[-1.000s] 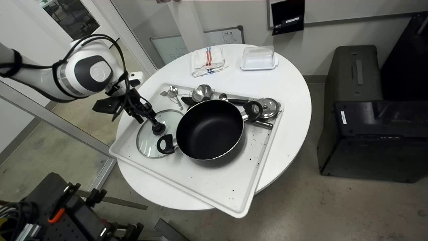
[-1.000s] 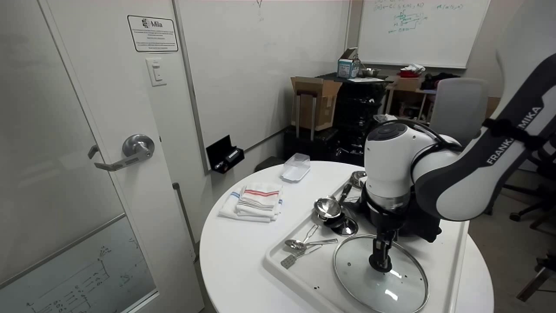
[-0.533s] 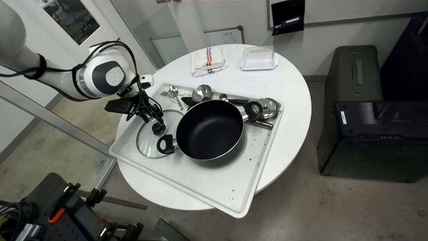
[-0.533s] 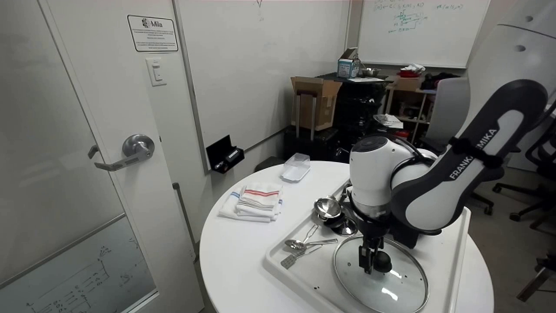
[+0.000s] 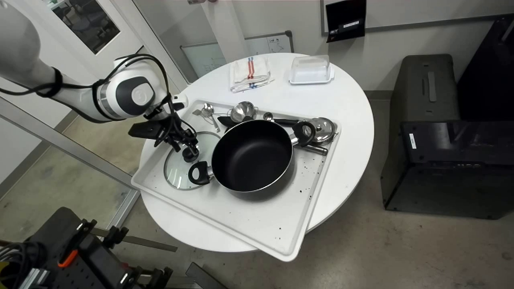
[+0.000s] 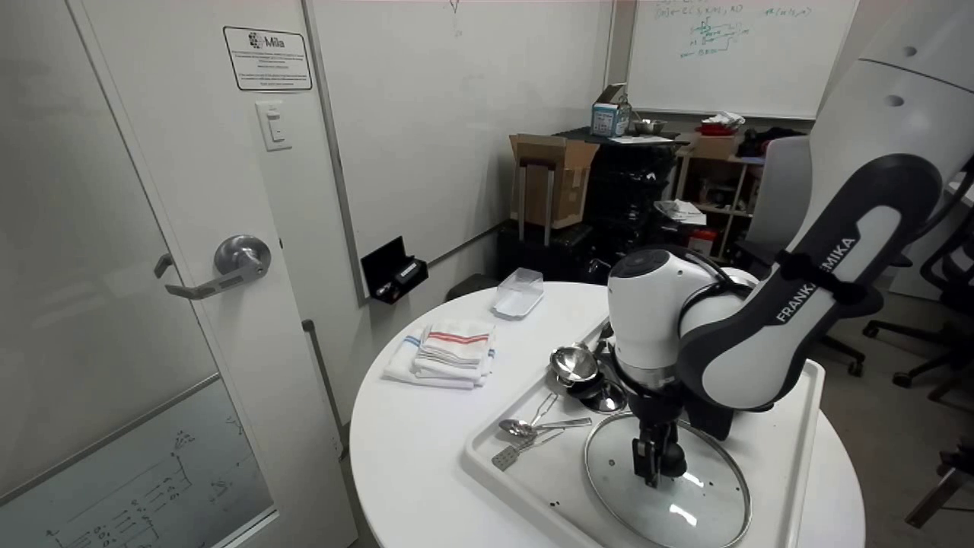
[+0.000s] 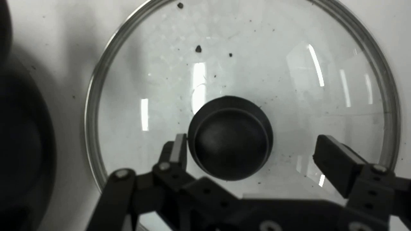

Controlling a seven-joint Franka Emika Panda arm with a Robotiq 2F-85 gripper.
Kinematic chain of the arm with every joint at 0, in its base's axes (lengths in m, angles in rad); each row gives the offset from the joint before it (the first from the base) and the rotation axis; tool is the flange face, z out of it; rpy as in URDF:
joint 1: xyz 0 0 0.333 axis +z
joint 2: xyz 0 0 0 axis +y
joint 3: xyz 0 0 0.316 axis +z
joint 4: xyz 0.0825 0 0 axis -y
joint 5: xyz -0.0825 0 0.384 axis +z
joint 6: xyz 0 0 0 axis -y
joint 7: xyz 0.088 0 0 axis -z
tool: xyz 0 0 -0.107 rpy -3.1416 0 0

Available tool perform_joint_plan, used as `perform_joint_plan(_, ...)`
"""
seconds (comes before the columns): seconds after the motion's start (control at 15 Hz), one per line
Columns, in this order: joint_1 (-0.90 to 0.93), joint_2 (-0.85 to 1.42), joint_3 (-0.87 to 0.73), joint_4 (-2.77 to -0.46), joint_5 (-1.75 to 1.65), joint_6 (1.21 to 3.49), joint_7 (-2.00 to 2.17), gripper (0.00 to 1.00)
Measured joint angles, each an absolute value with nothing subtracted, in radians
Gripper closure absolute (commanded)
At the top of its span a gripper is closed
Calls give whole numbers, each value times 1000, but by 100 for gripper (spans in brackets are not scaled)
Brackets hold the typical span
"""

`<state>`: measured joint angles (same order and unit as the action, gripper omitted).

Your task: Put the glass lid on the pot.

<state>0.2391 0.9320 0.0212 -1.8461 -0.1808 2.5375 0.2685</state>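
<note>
Lid (image 7: 279,77) and tray (image 5: 257,224) are both below my claw (image 7: 252,141), and the lid lies on the tray. The claw's two fingers (image 7: 335,163) are spread wide, and they have hold of nothing. In the wrist view I see the lid's black knob (image 7: 231,141) between them. It is much closer to one finger than to the other. I can't tell if that near finger touches it. Dark bits (image 7: 198,49) show around the knob, but I can't tell if they are on the glass or under it.

The pot (image 5: 252,156) is on the tray too, just beside the claw. I can see down into its black inside. One handle (image 5: 204,170) sticks out on the claw's side, and in an exterior view it shows over the edge of the lid. The other handle (image 5: 298,132) is on the far side of the pot from the claw, and a round shiny thing (image 5: 323,129) lies near it.

A spoon (image 6: 520,428) and a small flipper (image 6: 505,458) lie near the claw, outside the lid. A bit farther from the claw there is a shiny bowl (image 6: 574,365), close to the pot. Well away from the claw, off the tray, folded towels (image 6: 449,354) and a clear box (image 6: 519,293) sit on the white table (image 5: 355,128).
</note>
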Motion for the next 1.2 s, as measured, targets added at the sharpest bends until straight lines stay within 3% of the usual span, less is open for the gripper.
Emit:
perform_joint_plan(0.07, 239, 932, 21, -1846, -181, 2535, 268, 26)
perform_joint_plan(0.4, 238, 929, 14, -1846, -181, 2533, 267, 65)
perform_joint_plan(0.67, 235, 910, 13, -1848, -175, 2523, 240, 75)
perform_joint_plan(1.2, 235, 843, 17, -1937, -174, 2529, 234, 75)
